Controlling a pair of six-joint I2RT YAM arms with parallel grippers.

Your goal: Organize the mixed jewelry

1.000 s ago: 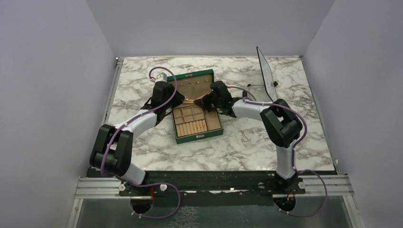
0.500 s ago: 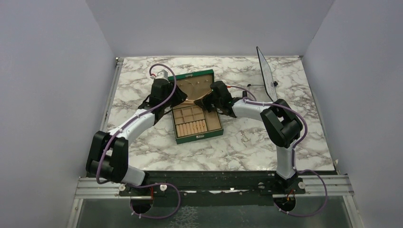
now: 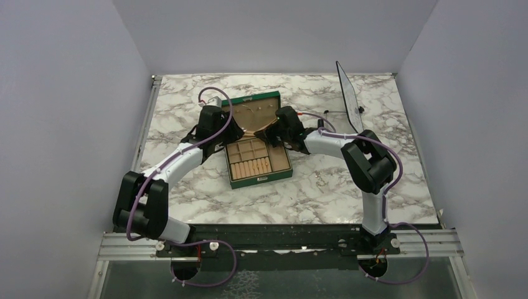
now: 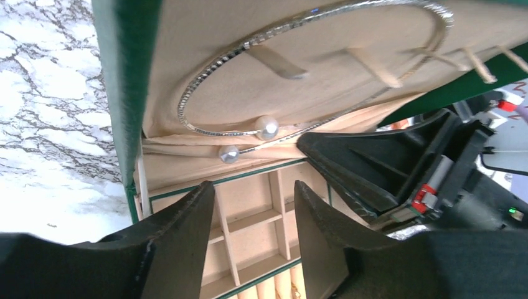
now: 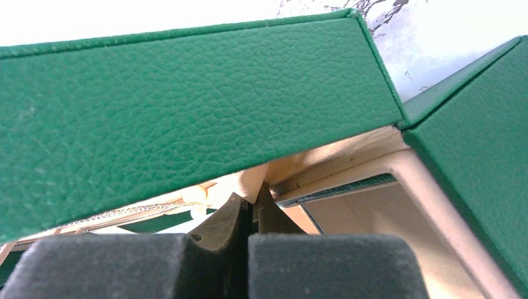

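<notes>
I am at the necklace step. The green box (image 3: 258, 163) stands open in the middle of the marble table (image 3: 311, 187). In the left wrist view the silvery necklace (image 4: 244, 47) hangs as a wide loop over the pegs of the beige lid lining, and its two pearl-like ends (image 4: 268, 128) lie low by the hinge.

The left gripper (image 4: 254, 187) hovers just near of that loop, above the small compartments (image 3: 248, 149). Its jaws are spread, with nothing between them.

The right gripper (image 5: 250, 194) has its jaws pressed together, tips against the beige lining under the lid edge. I cannot tell if it pinches the cloth or only props the lid.

I judge the necklace is placed. Next, I should pull the left arm toward the near side without catching the chain. Then I look for the small gold pieces, which I cannot make out here.
</notes>
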